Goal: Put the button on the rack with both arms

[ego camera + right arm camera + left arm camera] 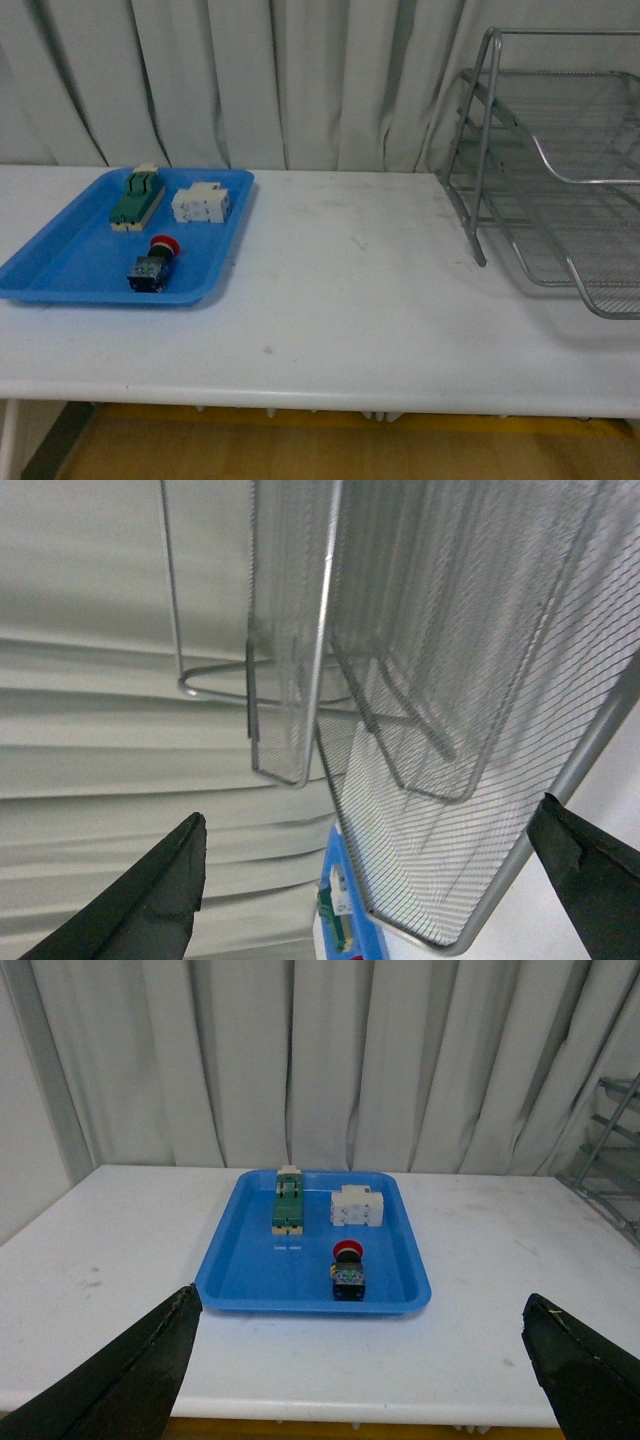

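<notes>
L claw [358,1360] is hanging w/ its two dark fingers spread wide, nothing btwn them, and is facing the button [347,1267] almost straight ahead, a little way off over the table edge. R claw [365,880] is also gaping wide and empty, and is looking up close into the rack [330,630]. Neither arm is showing in the front view.

The button is lying on its side in the near part of the tray [260,1270], toward its right rim. Its long axis is running roughly front to back: red cap pointing away from the robot, dark blocky body pointing toward it. Since it is sitting on the left of the table [350,300], well apart from the rack at far right, the L claw is looking like the nearer one for the pickup.

Materials: cap is round, smooth, glossy red; body is squarish w/ small metal bits. Tray is shallow blue plastic w/ raised rim. Behind the button, a green switch [137,197] and a white block [200,204] are resting side by side. Rack is silver wire mesh in a tube frame, three tiers. Table is matte white, slightly scuffed.
</notes>
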You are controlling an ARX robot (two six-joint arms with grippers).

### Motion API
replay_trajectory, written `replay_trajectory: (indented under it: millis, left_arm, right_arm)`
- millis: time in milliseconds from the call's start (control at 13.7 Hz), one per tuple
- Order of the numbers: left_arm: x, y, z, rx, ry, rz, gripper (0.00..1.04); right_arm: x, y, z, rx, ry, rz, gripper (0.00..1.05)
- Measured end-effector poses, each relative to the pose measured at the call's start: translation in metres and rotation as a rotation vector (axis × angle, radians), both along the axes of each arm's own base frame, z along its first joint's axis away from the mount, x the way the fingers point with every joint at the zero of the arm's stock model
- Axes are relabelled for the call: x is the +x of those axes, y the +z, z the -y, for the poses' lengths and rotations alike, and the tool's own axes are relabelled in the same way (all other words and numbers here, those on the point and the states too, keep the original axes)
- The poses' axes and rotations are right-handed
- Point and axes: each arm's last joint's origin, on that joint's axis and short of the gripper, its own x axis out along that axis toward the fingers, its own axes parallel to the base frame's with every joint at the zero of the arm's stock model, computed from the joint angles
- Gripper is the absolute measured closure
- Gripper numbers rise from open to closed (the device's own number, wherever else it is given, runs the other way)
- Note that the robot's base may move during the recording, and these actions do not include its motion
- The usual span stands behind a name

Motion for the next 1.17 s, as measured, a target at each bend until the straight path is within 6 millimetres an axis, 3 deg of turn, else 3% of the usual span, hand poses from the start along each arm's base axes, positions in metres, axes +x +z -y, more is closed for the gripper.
replay_trajectory:
  millis: [219, 364, 510, 583, 656, 729, 874, 1166]
  left_arm:
    - [0.0, 0.0, 0.0, 0.0, 0.0, 0.0, 0.07]
    - [0.0, 0.0, 0.0, 0.0, 0.0, 0.0, 0.07]
    - [0.0, 0.0, 0.0, 0.0, 0.0, 0.0, 0.07]
    - [0.0, 0.0, 0.0, 0.0, 0.0, 0.0, 0.07]
    - [0.0, 0.0, 0.0, 0.0, 0.0, 0.0, 0.07]
    - [0.0, 0.0, 0.0, 0.0, 0.0, 0.0, 0.07]
    - [0.0, 0.0, 0.0, 0.0, 0.0, 0.0, 0.07]
    - [0.0, 0.0, 0.0, 0.0, 0.0, 0.0, 0.07]
  right_arm:
    - [-0.024, 0.036, 0.0, -0.069, 0.017, 0.118, 0.06]
    - [-0.042, 0.073, 0.008, -0.165, -0.001, 0.254, 0.07]
    - [-0.071, 0.103, -0.022, -0.657, -0.047, 0.173, 0.36]
    - [-0.085, 0.107, -0.035, -0.892, -0.018, 0.169, 0.47]
    - [-0.103, 0.108, -0.055, -1.167, 0.009, 0.159, 0.65]
    - [-0.117, 0.1, -0.074, -1.307, 0.024, 0.176, 0.83]
    - [-0.124, 0.092, -0.089, -1.383, 0.016, 0.195, 1.03]
    - [-0.131, 0.082, -0.098, -1.399, 0.017, 0.194, 1.03]
